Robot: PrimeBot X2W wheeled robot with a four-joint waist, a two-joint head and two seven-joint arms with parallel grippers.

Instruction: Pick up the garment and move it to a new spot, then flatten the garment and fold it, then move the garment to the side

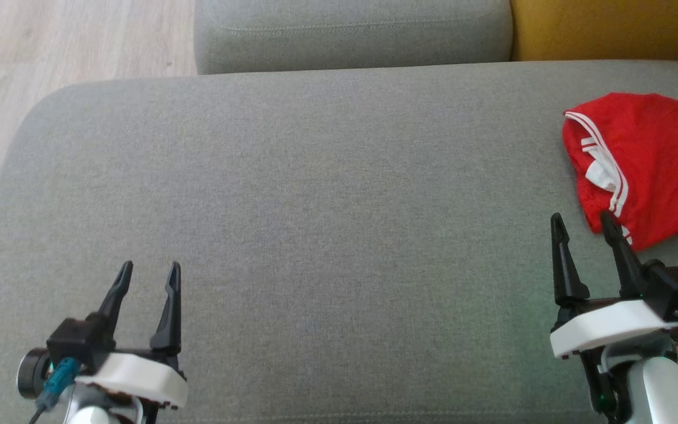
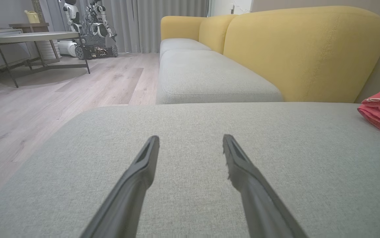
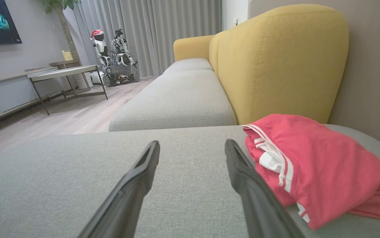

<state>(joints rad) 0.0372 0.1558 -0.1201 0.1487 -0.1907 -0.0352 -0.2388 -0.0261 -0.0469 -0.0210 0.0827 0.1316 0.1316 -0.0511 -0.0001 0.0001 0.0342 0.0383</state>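
Red garment [image 1: 651,159] (crumpled, white-striped) lies on the grey sofa cushion [image 1: 315,176] at 1 o'clock from the right gripper [image 1: 581,217], just beside it; it and the left gripper [image 1: 151,265] are both splayed, empty.

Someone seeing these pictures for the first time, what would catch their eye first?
The bright red garment with white stripes, lying bunched at the right end of the grey seat cushion, jumps out first. Next comes the yellow sofa back beyond it. Both grippers are open over the cushion, the right gripper at the garment's near edge, the left gripper far from it.
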